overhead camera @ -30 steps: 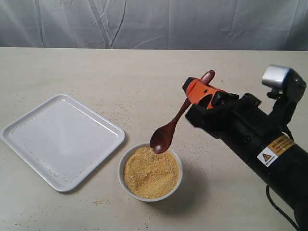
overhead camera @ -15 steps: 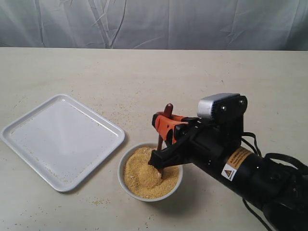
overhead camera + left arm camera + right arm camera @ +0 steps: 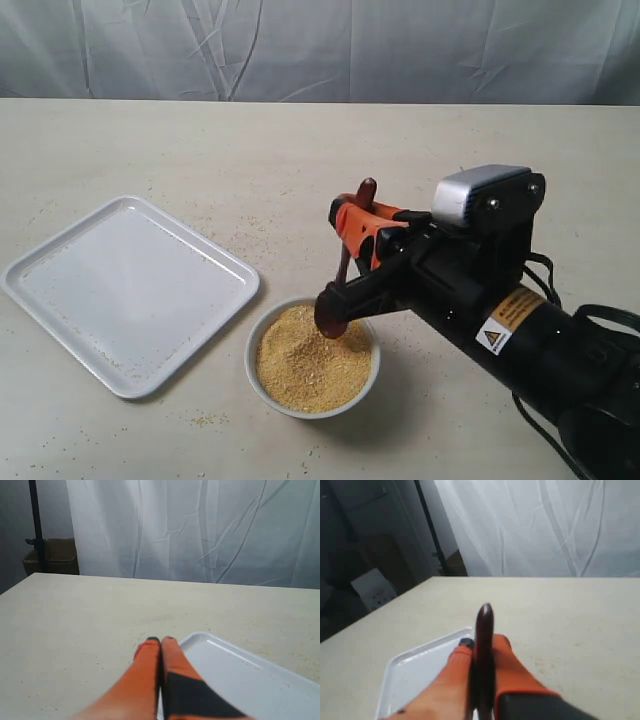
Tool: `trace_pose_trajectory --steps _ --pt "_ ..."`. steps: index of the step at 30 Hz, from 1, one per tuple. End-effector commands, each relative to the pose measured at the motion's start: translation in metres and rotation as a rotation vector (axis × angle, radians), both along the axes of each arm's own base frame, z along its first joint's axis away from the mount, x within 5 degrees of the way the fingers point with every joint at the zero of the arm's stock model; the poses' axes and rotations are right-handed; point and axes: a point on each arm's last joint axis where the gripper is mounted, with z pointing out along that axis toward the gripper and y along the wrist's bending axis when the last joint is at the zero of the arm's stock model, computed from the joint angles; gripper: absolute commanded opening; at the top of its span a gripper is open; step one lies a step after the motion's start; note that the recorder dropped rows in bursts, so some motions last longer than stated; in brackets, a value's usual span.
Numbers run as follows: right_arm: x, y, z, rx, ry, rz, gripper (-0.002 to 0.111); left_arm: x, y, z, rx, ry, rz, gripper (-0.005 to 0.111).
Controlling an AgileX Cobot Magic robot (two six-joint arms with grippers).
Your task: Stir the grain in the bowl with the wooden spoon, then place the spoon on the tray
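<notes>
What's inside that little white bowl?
Golden grain fills the bowl, and the wooden spoon appears to dip its head in near the far rim. The bowl's bottom is hidden under the grain.

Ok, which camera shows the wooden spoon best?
The exterior view: it shows the wooden spoon from handle end to scoop, at the bowl. The right wrist view shows only its handle; the left wrist view shows none of it.

Black right arm [image 3: 560,360]; yellow-white warning label [image 3: 505,322]; silver wrist camera [image 3: 485,195]; orange right hand [image 3: 348,215].
</notes>
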Motion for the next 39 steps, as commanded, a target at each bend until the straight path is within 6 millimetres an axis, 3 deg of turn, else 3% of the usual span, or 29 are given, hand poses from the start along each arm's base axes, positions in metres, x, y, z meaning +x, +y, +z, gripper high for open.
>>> trace_pose_trajectory --steps 1,10,17,26,34,39 --pt "0.001 -0.001 -0.009 -0.083 0.061 -0.023 -0.001 0.0 0.0 -0.001 -0.001 -0.007 0.004 0.0" --pt "0.001 0.005 -0.032 -0.111 0.151 0.014 -0.001 0.0 0.0 -0.001 -0.001 -0.007 0.004 0.0" --pt "-0.005 0.013 -0.023 -0.025 0.092 0.124 -0.001 0.0 0.0 -0.001 -0.001 -0.007 0.004 0.0" --pt "-0.003 0.009 -0.005 0.08 0.016 0.082 -0.001 0.0 0.0 -0.001 -0.001 -0.007 0.004 0.0" --pt "-0.007 0.013 -0.005 0.134 0.082 0.14 -0.001 0.0 0.0 -0.001 -0.001 -0.007 0.004 0.0" --pt "-0.006 0.01 -0.021 0.004 0.192 0.096 -0.001 0.0 0.0 -0.001 -0.001 -0.007 0.004 0.0"
